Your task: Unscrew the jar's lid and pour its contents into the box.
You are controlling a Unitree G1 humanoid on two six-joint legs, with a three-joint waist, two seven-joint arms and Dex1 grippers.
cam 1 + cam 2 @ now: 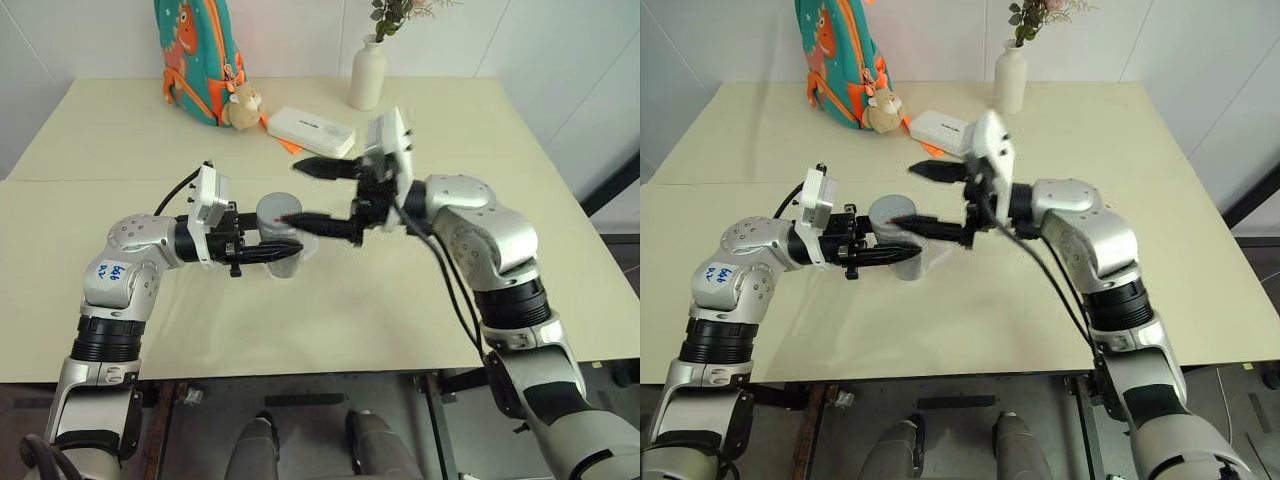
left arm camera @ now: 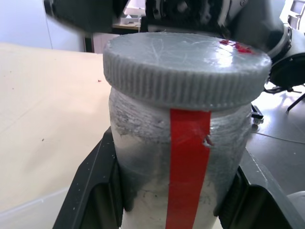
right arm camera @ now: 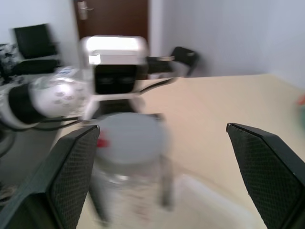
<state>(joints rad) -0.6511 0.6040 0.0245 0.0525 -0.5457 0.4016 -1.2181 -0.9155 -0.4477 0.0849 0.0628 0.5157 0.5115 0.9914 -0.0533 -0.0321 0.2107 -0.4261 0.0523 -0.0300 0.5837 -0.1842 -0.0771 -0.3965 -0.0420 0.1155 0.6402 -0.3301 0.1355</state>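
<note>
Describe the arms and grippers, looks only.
Silver-grey arm shells with black ribbed joint bands. Each gripper, left and right, has two black fingers and a white camera box at the wrist. Black cables run along both forearms. A blue-scribbled white sticker marks the left arm.

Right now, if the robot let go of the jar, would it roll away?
Probably not at once: the jar stands upright in the left gripper. Knocked onto its round side, it would likely roll. It looks nearly empty, so probably light and easy to tip. The lid has ridges, so it likely grips well.

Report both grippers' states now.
Left gripper: shut on the jar, lid on.
Right gripper: open, holding nothing.
</note>
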